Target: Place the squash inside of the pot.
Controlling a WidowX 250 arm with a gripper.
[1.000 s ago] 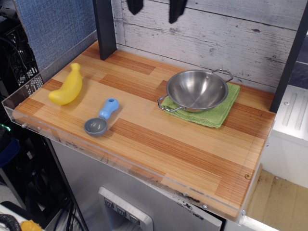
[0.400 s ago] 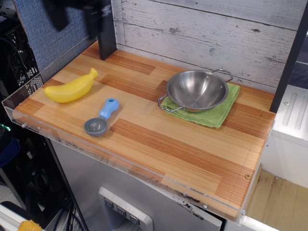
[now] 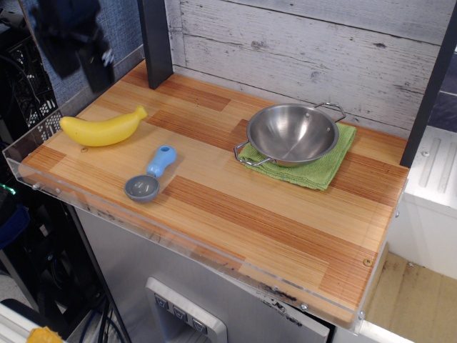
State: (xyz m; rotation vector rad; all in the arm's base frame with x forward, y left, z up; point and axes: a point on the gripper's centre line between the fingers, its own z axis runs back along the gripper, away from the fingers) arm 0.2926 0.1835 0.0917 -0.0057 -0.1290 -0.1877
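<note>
Smooth yellow plastic toy squash [image 3: 102,128] lying flat on striped wooden desk [image 3: 235,207] at approx 9 o'clock, near left edge; bulbous end toward 9, narrow curved neck toward 3, slightly raised toward 2. Not touching anything else. Well apart from shiny round stainless-steel pot w/ two thin wire loop handles [image 3: 292,133], sitting at approx 2 o'clock of desk, upright, nothing visible inside. Pot resting on folded green cloth [image 3: 314,168], cloth showing at pot's 3 to 6 o'clock side. Small grey scoop w/ blue handle [image 3: 151,176] lying between the two, at squash's 4 o'clock, bowl toward 7, handle toward 1; apart from squash.

Dark blurred pincer [image 3: 70,41] up at 10–11 o'clock of view, above desk's far-left corner, at squash's 11 o'clock, clear of squash. Too smeared by motion blur: cannot tell if fingers spread or closed; holding nothing visible.

Whitewashed plank wall [image 3: 300,43] along 12 o'clock side, dark upright post [image 3: 156,39] at approx 11. Clear acrylic lip [image 3: 164,232] edging desk on 6–9 o'clock sides.
</note>
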